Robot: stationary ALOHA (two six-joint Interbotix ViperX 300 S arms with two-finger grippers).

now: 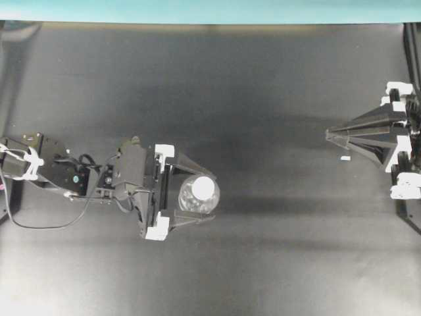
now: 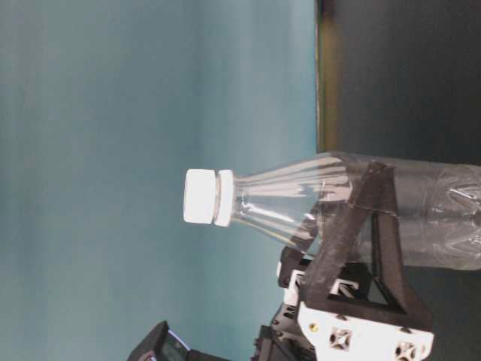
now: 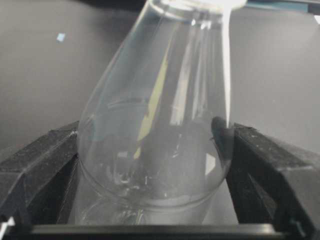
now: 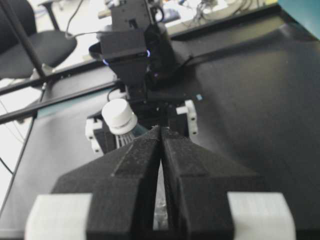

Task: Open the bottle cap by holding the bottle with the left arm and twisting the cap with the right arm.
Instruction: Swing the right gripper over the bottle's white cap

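The clear bottle [image 1: 195,201] stands upright on the black table, its white bottle cap [image 1: 203,187] on top. My left gripper [image 1: 212,195] is open at the end of the left arm [image 1: 99,178], one finger on each side of the bottle's body. In the left wrist view the bottle [image 3: 160,125] fills the gap between the fingers [image 3: 250,160] and seems to touch both. From table level the cap [image 2: 199,196] is seated on the neck. My right gripper [image 1: 327,134] is shut and empty at the far right, pointing at the cap [image 4: 119,115].
A small white scrap [image 1: 345,158] lies on the table just below the right gripper's tip. A teal wall [image 1: 197,10] runs along the table's far edge. Chairs and cables [image 4: 30,45] stand beyond the left arm's side of the table.
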